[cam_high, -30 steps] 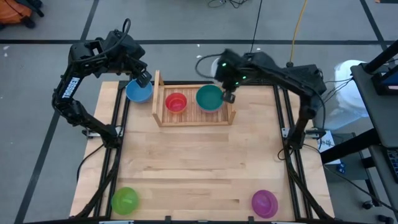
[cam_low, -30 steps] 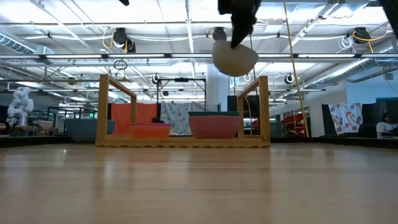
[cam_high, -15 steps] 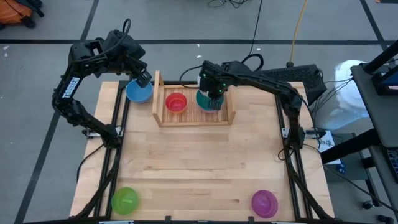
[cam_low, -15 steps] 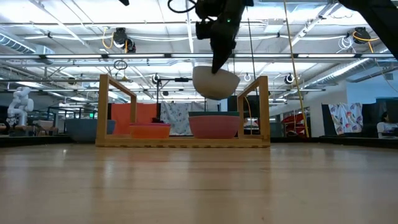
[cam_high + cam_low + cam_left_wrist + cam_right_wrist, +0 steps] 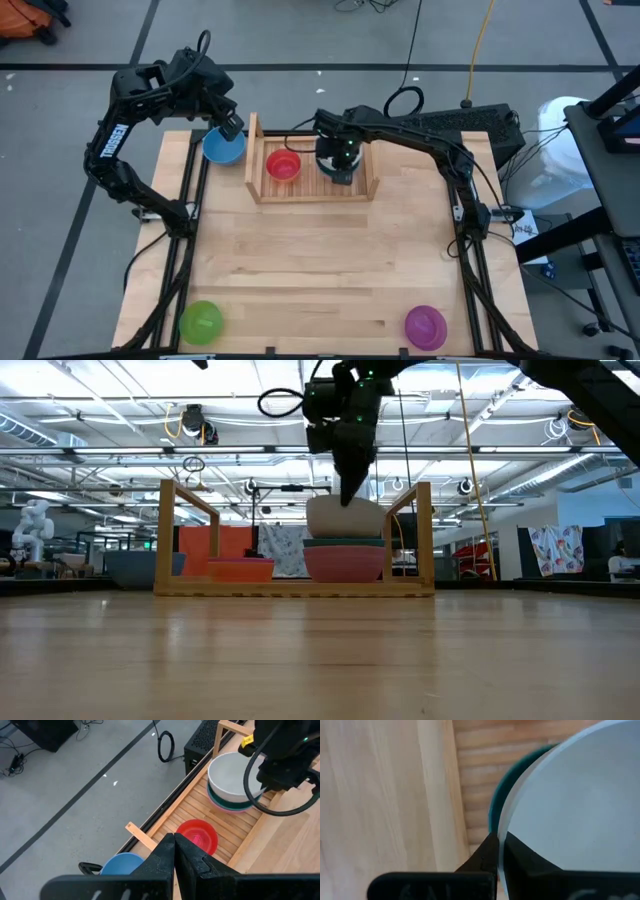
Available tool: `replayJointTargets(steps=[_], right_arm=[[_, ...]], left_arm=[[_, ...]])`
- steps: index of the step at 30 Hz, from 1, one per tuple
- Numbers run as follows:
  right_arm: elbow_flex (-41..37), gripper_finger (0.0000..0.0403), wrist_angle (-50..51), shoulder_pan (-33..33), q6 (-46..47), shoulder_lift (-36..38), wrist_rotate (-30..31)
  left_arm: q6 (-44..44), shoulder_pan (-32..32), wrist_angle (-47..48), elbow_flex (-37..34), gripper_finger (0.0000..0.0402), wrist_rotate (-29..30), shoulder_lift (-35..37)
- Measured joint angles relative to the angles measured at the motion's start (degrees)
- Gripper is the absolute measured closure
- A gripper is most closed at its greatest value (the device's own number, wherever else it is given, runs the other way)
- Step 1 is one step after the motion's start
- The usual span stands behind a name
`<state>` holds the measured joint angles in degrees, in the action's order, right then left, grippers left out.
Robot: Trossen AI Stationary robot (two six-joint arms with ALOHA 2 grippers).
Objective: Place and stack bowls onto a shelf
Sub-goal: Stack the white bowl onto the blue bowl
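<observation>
On the shelf (image 5: pixel 310 192), a red bowl (image 5: pixel 283 165) lies in the left half. A teal bowl (image 5: pixel 345 542) is nested in a pink bowl (image 5: pixel 345 564) in the right half. My right gripper (image 5: pixel 341 174) is shut on a white bowl (image 5: pixel 231 776), which is down in the teal one. My left gripper (image 5: pixel 232 128) hangs shut with nothing in it. It is high above a blue bowl (image 5: pixel 220 149) resting on the table outside the shelf's left board. My right gripper grips the white bowl's rim (image 5: pixel 503 827) on the bowl's near side, one finger inside and one outside. The fingers come steeply from above. The bowl stands upright with its bottom inside the teal bowl's rim (image 5: pixel 345 540); whether it rests there I cannot tell.
A green bowl (image 5: pixel 200 322) and a purple bowl (image 5: pixel 425 325) sit at the table's near corners, left and right. The wide wooden middle of the table (image 5: pixel 320 260) lies between them and the shelf. The shelf's upright boards (image 5: pixel 172 530) flank the stack.
My right gripper has come down and toward the table's left, tipping steeper, carrying the white bowl from above the shelf's right board down into the teal bowl. Its fingers have stayed shut on the rim.
</observation>
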<state>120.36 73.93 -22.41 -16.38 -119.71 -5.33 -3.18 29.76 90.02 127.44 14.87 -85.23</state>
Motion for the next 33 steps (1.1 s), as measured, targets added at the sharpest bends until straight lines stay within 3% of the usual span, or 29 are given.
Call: replayJointTargets(steps=[10,15,20,28,33], right_arm=[[-6.73,0.0403,-2.1,-1.3,-2.39,-0.23,2.12],[-8.43,0.0403,-5.51,-0.69,-4.45,-0.14,-3.99],[-8.48,0.0403,-8.19,-0.29,-5.38,0.16,-5.45],[-8.48,0.0403,-7.75,-1.31,-5.87,0.16,-5.27],[-8.5,0.0385,-7.25,-1.88,-5.49,0.16,-1.23]], left_arm=[[0.0,0.0,0.0,0.0,0.0394,0.0,0.0],[0.25,0.0,0.0,0.0,0.0394,0.0,0.0],[0.25,0.0,0.0,0.0,0.0394,0.0,0.0],[0.35,0.0,0.0,0.0,0.0394,0.0,0.0],[0.45,0.0,0.0,0.0,0.0394,0.0,0.0]])
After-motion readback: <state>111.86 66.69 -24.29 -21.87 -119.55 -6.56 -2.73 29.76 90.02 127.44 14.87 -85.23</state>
